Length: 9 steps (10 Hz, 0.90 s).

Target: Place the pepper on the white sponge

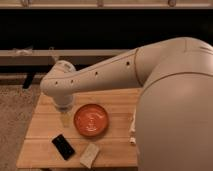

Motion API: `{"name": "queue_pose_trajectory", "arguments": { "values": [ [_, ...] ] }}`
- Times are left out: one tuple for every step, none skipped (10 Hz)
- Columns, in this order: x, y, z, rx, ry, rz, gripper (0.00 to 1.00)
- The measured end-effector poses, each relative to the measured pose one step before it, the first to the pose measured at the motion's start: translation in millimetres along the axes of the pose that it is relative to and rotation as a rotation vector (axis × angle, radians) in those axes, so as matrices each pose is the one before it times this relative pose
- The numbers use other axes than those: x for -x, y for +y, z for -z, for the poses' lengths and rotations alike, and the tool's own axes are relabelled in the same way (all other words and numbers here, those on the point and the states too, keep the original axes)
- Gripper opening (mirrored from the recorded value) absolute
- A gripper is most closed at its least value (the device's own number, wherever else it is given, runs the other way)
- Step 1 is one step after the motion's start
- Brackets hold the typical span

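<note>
The white sponge (90, 155), a pale beige block, lies near the front edge of the wooden table (45, 125). My arm reaches from the right across the table. My gripper (65, 118) points down at the table's left part, just left of the plate and behind the sponge. The pepper does not show; it is hidden or out of view.
A round orange-red plate (91, 120) sits mid-table. A flat black phone (63, 146) lies left of the sponge. A white tube (133, 131) lies at the right, partly behind my arm. Carpet (15, 115) lies left of the table; a low shelf (30, 54) runs behind.
</note>
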Motion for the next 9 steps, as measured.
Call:
{"name": "queue_pose_trajectory", "arguments": {
  "values": [
    [-17.02,-2.87,0.21,0.00495,0.00015,-0.02288,0.8],
    [-24.48,0.22,1.98,0.00707,-0.00289,-0.03247,0.8],
    [-20.7,0.69,2.39,0.00258,0.00018,-0.02446,0.8],
    [-27.95,1.26,3.55,0.00326,0.00062,-0.03013,0.8],
    [-32.13,0.46,4.4,0.00348,0.00263,-0.03241,0.8],
    [-24.94,-1.21,3.54,0.00126,0.00345,-0.02556,0.8],
    [-20.0,-2.03,3.0,-0.00052,0.00325,-0.0222,0.8],
    [-31.9,-5.55,5.23,-0.00361,0.00511,-0.03933,0.8],
    [-13.78,-3.58,2.66,-0.00107,0.00633,-0.0187,0.8]
  ]
}}
